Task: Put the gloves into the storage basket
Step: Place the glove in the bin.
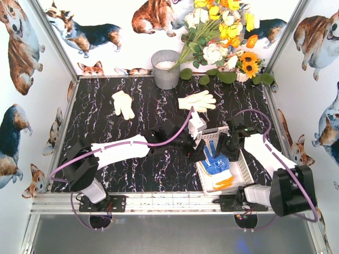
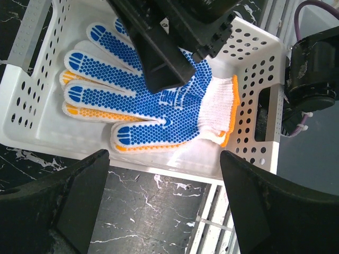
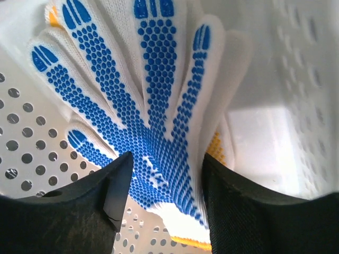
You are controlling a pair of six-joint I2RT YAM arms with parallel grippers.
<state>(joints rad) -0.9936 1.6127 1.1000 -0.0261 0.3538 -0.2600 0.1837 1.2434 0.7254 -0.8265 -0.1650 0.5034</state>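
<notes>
The blue-dotted glove (image 2: 153, 114) lies flat, palm up, in the storage basket (image 2: 254, 69) at the near right, on top of a yellow-edged glove (image 1: 224, 183) already there. The right gripper (image 3: 165, 174) hangs low over its palm with jaws parted and the glove loose beneath them, which reads as a release so it settles on the stack. The left gripper (image 2: 164, 174) sits just left of the basket, wide open and empty, probably keeping clear. A cream glove (image 1: 123, 104) far left and a second cream glove (image 1: 197, 100) far centre lie on the surface (image 1: 159, 180), not yet collected
</notes>
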